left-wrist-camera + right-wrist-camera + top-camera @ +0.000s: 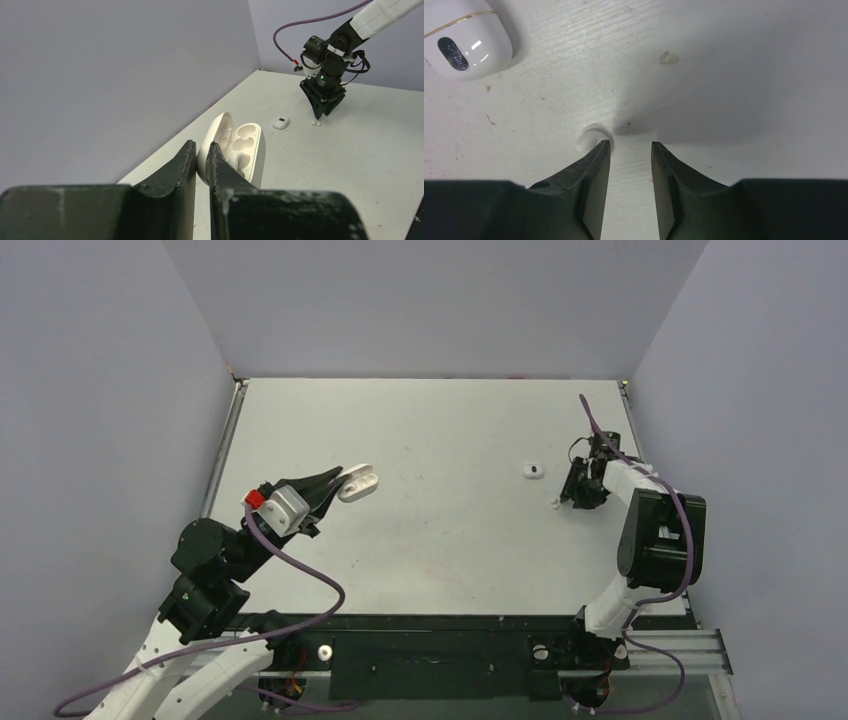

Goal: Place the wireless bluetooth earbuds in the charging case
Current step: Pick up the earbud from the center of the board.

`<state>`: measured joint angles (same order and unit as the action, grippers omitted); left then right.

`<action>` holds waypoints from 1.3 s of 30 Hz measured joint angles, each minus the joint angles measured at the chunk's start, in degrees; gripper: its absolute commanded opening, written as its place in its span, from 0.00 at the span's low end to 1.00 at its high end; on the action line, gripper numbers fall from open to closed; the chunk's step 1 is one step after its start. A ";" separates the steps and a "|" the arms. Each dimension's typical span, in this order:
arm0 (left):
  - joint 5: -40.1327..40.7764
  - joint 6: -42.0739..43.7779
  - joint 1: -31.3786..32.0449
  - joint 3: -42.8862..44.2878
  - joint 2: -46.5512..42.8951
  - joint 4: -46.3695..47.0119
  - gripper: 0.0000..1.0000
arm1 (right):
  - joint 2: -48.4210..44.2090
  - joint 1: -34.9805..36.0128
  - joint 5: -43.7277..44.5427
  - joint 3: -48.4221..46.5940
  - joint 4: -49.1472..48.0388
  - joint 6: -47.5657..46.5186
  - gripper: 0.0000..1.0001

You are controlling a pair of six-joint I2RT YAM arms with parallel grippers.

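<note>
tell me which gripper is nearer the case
Left. The left gripper pinches the case by the edge of its open lid. The right gripper is far off on the other side, open, beside an earbud.

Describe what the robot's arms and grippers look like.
Both arms, left arm and right arm, mix black joints with white links, each trailing a purple cable. The left gripper and right gripper have black tapered fingers. A red-and-white block sits at the left wrist.
</note>
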<state>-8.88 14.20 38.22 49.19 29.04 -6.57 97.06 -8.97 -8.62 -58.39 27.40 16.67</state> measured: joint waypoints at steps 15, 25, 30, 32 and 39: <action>0.35 0.59 0.00 0.00 0.42 0.44 0.00 | 0.39 3.98 1.03 -0.02 -0.87 -0.20 0.30; 0.79 1.18 0.00 0.00 0.24 0.42 0.00 | 1.20 6.34 2.03 -0.55 -1.75 -0.68 0.11; 0.81 1.29 0.00 0.00 -0.22 0.42 0.00 | 1.20 6.38 0.85 -0.55 -1.92 -0.63 0.15; 0.81 1.29 0.00 0.00 -0.26 0.42 0.00 | 1.20 6.45 0.35 -0.55 -2.05 -0.61 0.15; 0.83 1.29 0.00 0.00 -0.26 0.42 0.00 | 1.20 7.58 -0.09 0.31 -3.72 -0.17 0.09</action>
<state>-8.05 15.49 38.22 49.19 28.77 -6.15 98.26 -1.39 -8.71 -58.08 23.68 16.49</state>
